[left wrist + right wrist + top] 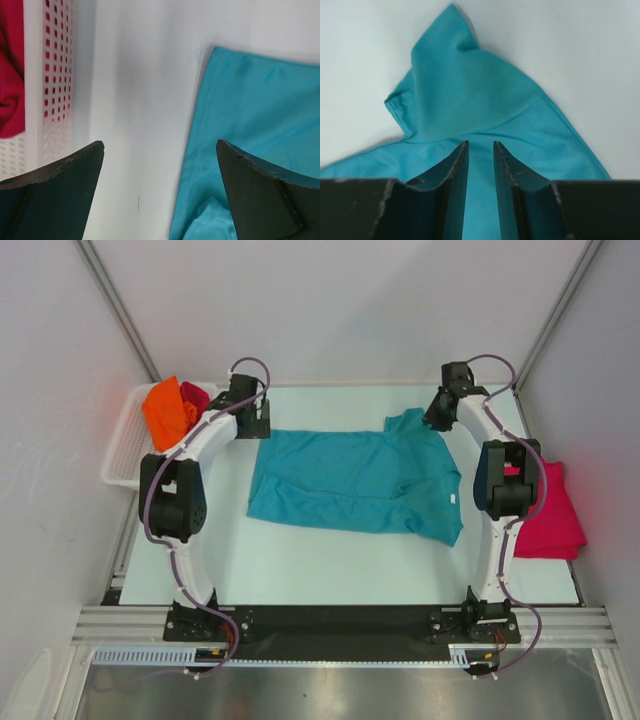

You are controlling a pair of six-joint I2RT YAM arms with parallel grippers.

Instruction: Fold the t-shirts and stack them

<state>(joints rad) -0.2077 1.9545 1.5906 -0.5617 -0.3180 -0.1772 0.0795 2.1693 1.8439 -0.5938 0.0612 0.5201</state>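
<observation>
Lying flat in the middle of the table (330,560), the teal shirt (350,480) has its long axis from left to right, so each short end points to 1 arm. The right gripper (481,143) hangs over the far right sleeve (465,85), which stands up in a small peak just ahead of the fingertips. Its 2 fingers show only a narrow gap, and I cannot tell if cloth is pinched there. The left gripper (160,145) is spread wide and holds nothing. It hangs over bare table at the far left, and the left edge of the teal shirt passes under 1 of its fingers. So I judge the left arm is nearer for that edge, and the right arm for the sleeve.

There are 4 shirts:
- 1 teal shirt on the table.
- 1 orange shirt (165,412) in the 1 white basket (120,455) at the left.
- 1 pink basket shirt (196,395) beside the orange one.
- 1 folded pink shirt (555,520) at the right edge of the table.
</observation>
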